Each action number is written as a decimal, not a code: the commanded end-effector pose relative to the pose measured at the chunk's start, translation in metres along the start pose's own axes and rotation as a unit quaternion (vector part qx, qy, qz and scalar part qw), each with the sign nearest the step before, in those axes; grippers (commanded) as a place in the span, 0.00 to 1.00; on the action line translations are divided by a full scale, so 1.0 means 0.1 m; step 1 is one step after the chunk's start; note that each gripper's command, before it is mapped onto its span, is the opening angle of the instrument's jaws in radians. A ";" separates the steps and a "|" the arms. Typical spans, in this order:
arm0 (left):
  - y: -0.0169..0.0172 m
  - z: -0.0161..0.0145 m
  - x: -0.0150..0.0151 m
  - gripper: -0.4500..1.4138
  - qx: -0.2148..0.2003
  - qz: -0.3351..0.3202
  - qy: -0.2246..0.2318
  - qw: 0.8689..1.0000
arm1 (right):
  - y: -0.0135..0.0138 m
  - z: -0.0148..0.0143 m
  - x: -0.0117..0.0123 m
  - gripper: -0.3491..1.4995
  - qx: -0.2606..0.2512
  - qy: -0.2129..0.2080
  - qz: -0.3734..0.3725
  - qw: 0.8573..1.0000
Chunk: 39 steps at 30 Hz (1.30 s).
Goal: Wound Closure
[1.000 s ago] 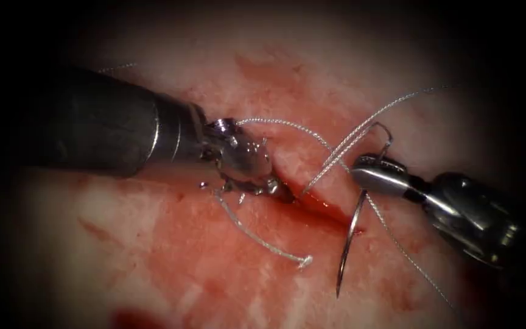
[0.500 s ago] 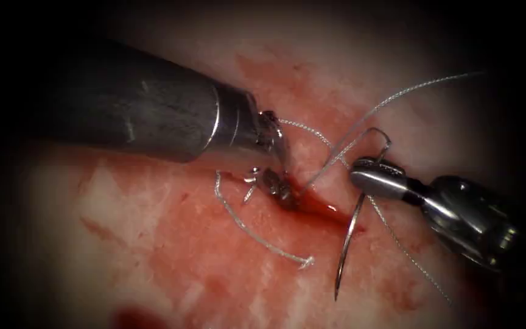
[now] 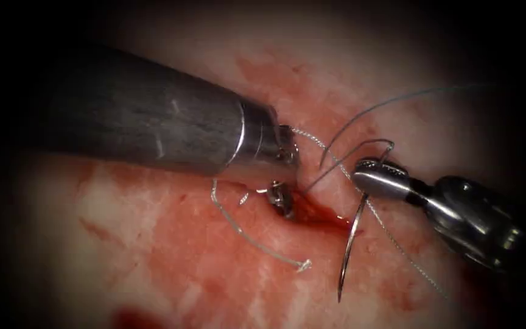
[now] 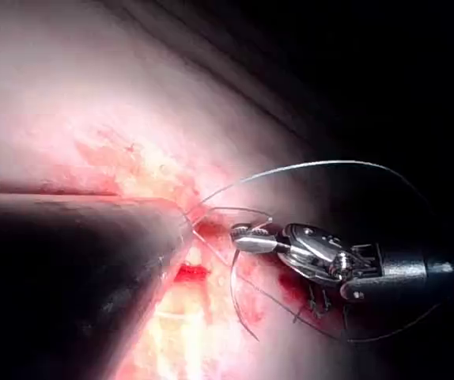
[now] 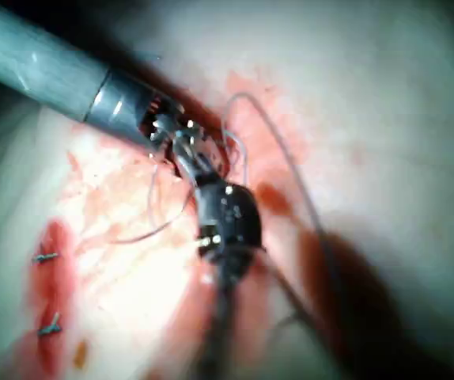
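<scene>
The cut [image 3: 312,210] now has the left hand [image 3: 281,198] pushed deeper at its left end, grip unclear; the right hand [image 3: 372,176] still holds the needle [image 3: 349,244] near its tail, clear of the tissue [image 3: 214,274].

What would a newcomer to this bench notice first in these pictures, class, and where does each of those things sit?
First, the curved needle, free of the tissue, hangs from the right arm's tool, which grips it near its thread end on the right of the cut. Next, the left arm's tool dips its tip at the cut's left end, beside red fluid. A cut end of thread lies on the near side.
</scene>
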 end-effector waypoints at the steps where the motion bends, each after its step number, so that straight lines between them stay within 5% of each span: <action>1: 0.000 0.003 0.002 0.58 -0.005 0.003 0.003 1.000 | 0.000 0.007 -0.006 0.00 0.000 0.000 -0.003 1.000; 14: 0.013 -0.007 -0.019 0.58 -0.008 0.023 0.014 1.000 | 0.036 0.055 0.004 0.00 -0.031 0.030 -0.142 0.989; 20: 0.025 -0.013 -0.029 0.58 -0.010 0.029 0.021 0.999 | 0.040 0.084 -0.032 0.00 -0.036 0.044 -0.248 0.967; 28: 0.032 -0.023 -0.017 0.58 -0.009 0.031 0.037 0.999 | 0.036 0.087 -0.049 0.00 -0.036 0.043 -0.317 0.947; 30: 0.033 -0.027 -0.014 0.58 -0.005 0.031 0.043 0.999 | 0.031 0.084 -0.054 0.00 -0.034 0.043 -0.357 0.933; 39: 0.040 -0.027 -0.013 0.58 -0.001 0.032 0.051 0.998 | 0.024 0.075 -0.061 0.00 -0.007 0.034 -0.379 0.925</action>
